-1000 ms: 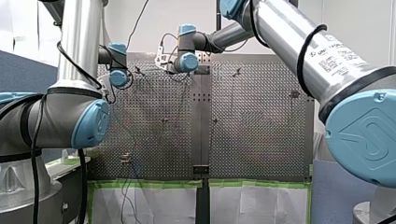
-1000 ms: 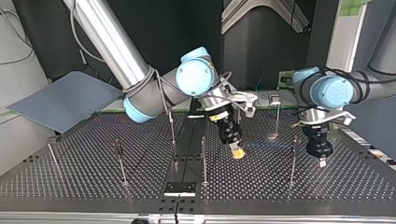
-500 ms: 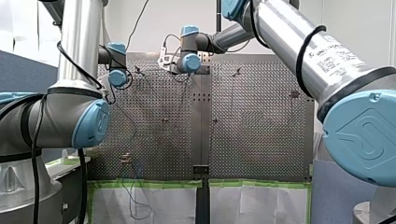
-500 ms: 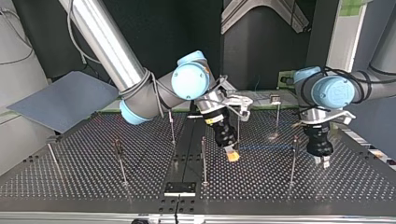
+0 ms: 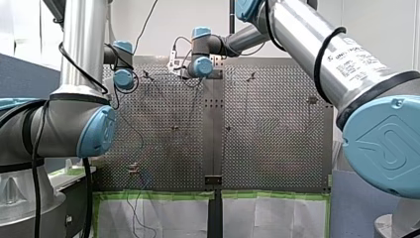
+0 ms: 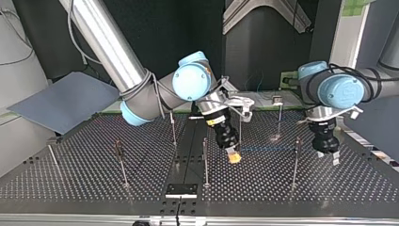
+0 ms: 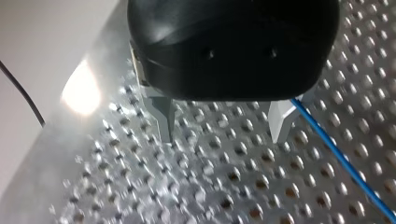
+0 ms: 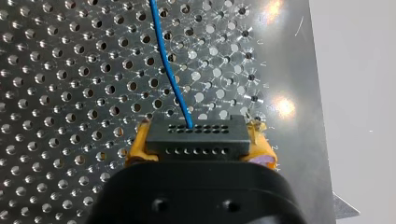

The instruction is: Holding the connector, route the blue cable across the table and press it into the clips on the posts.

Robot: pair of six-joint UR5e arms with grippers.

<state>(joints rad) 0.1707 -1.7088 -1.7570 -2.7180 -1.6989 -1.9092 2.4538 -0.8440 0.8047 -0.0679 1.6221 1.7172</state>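
In the right wrist view my right gripper is shut, its yellow pads clamping a black connector. The blue cable leaves the connector and runs ahead over the perforated plate. In the top view my right gripper hangs low near the middle post. From it the blue cable stretches level to a post at the view's right. Just beyond that post my left gripper is open. In the left wrist view my left gripper holds nothing, and the blue cable passes outside one metal finger.
Several thin posts stand on the perforated table, among them one at the top view's left and two further back. A grey sheet lies off the table's left corner. A black block sits at the near edge.
My left gripper has opened, let go of the cable, and shifted a little up and toward the top view's right. My right gripper swung slightly toward the middle post, then held still.
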